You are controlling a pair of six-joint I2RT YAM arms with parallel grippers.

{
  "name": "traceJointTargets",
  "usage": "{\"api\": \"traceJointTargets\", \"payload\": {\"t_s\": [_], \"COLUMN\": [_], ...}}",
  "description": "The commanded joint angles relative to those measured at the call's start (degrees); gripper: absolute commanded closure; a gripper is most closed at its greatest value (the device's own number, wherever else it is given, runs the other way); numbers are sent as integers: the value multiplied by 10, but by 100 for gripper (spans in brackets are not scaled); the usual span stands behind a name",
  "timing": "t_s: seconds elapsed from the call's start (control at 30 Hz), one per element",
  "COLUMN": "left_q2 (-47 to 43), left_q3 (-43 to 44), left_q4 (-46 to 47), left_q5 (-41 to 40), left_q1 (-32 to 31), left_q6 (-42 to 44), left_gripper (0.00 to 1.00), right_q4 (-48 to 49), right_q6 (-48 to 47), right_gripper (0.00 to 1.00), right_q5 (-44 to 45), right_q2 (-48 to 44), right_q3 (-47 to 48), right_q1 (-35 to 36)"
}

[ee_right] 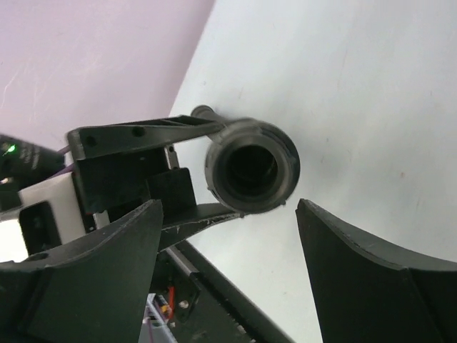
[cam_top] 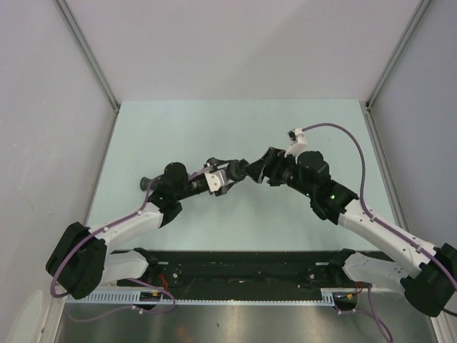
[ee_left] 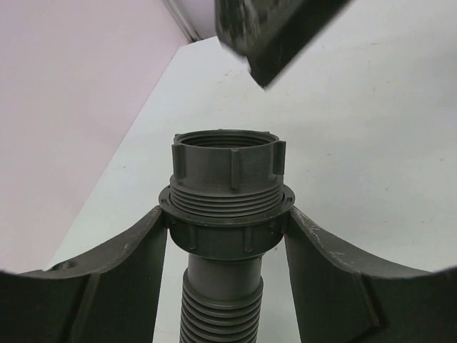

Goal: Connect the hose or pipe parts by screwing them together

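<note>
— Where's the tube (ee_left: 223, 282)?
— In the centre of the left wrist view, upright, with its ribbed hose part at the bottom and the collar above. The left gripper (ee_left: 226, 221) is clamped on that collar, one finger on each side.
— And the ring nut (ee_left: 228, 158)?
— On the tube's threaded top end, with a few threads showing below it. How tight it sits I can't tell.
— The right gripper (ee_right: 228, 207)?
— Its jaws are spread wide and hold nothing. In its own view the tube's open end faces the camera at upper centre, beyond both fingers and touching neither.
— From above?
— The grippers meet tip to tip at mid-frame over the pale table (cam_top: 214, 128). One right finger (ee_left: 285, 36) shows blurred at the top of the left wrist view, apart from the nut.
</note>
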Motion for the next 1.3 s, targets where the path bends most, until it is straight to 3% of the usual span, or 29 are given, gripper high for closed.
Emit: {"api": "traceJointTargets", "payload": {"t_s": [0.0, 0.1, 0.17, 0.2, 0.23, 0.33, 0.37, 0.47, 0.7, 0.87, 1.27], "left_q2": [-18, -26, -33, -38, -40, -39, -39, -32, -26, -23, -21], "left_q3": [3, 3, 2, 0, 0, 3, 4, 8, 13, 13, 14], "left_q4": [38, 37, 37, 37, 37, 37, 36, 34, 30, 27, 21], "left_q5": [45, 75, 93, 108, 119, 170, 177, 206, 241, 249, 252], "left_q1": [7, 16, 25, 28, 32, 40, 42, 46, 55, 58, 57], "left_q6": [-19, -28, -36, -39, -42, -55, -58, -66, -72, -71, -64], "left_gripper": [100, 100, 100, 100, 100, 100, 100, 100, 100, 100, 100], "right_q4": [70, 101, 105, 95, 63, 19, -7, -24, -7, -28, -38], "right_q6": [-190, -270, -379, -424, -545, -671, -757, -846, -916, -951, -970], "right_gripper": [20, 23, 20, 18, 16, 13, 12, 11, 11, 13, 23], "right_q5": [-127, -265, -358, -373, -396, -442, -484, -523, -529, -487, -453], "right_q2": [-29, -24, -30, -31, -32, -36, -40, -38, -10, 22, 73], "right_q3": [16, 16, 16, 16, 16, 15, 14, 12, 18, 44, 78], "right_q1": [-40, -97, -119, -121, -121, -121, -123, -123, -117, -85, -48]}}
